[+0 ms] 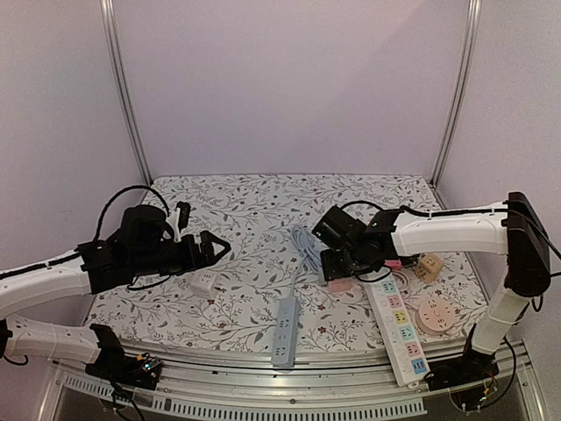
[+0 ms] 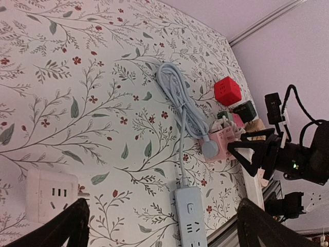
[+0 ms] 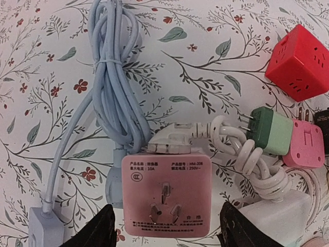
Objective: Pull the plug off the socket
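Note:
A pink cube socket (image 3: 167, 193) lies on the floral table, also seen from above (image 1: 340, 282). A white plug (image 3: 172, 140) sits in its far face. A light blue plug (image 3: 113, 185) sits in its left face, also visible in the left wrist view (image 2: 209, 149). My right gripper (image 3: 167, 229) straddles the pink socket, open, with a small gap between each fingertip (image 3: 97, 231) and the cube's sides. My left gripper (image 2: 163, 229) hangs wide open over the table left of centre (image 1: 215, 250), holding nothing.
The blue cord coil (image 3: 110, 77) runs to a light blue power strip (image 1: 285, 331). A white cube socket (image 1: 204, 281) lies under the left gripper. A red cube (image 3: 303, 62), green adapter (image 3: 270, 129), pink adapter (image 3: 304, 144), long white strip (image 1: 399, 329) and round wooden socket (image 1: 433, 316) crowd the right.

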Controlling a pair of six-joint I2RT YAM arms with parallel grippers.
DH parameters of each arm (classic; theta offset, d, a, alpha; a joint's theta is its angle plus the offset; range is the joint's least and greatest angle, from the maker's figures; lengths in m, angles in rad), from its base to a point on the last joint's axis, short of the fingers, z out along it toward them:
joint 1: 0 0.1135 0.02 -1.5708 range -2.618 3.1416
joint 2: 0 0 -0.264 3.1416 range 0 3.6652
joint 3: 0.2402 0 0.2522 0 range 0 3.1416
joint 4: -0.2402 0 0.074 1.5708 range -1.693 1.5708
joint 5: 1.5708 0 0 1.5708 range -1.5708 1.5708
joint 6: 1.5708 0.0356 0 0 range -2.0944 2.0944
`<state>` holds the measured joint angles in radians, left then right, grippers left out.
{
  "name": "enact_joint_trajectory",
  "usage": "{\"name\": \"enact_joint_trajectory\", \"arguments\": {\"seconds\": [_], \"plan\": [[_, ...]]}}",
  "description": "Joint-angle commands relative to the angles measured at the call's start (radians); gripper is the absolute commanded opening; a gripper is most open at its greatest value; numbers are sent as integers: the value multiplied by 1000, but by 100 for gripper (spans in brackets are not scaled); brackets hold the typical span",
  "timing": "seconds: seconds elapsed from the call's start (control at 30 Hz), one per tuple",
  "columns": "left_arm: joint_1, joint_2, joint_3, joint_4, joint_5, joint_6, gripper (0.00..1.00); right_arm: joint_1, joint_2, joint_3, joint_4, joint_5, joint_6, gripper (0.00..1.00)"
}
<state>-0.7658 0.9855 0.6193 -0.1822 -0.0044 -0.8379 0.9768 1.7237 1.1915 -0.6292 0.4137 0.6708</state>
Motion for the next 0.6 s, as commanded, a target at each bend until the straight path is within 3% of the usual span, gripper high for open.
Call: {"name": "enact_joint_trajectory", "arguments": {"seconds": [0.0,0.37,0.57], "plan": [[-15,-17,-25,14,-19,1,98,-23,47,45,-11,-21,-29,67],[-17,-5,-54,47,-16,-5,98,-53,141,94,13,-56,-10,69],[-17,-2,-59,52,-18,-1,98,-58,158,89,30,-32,8,62]]}}
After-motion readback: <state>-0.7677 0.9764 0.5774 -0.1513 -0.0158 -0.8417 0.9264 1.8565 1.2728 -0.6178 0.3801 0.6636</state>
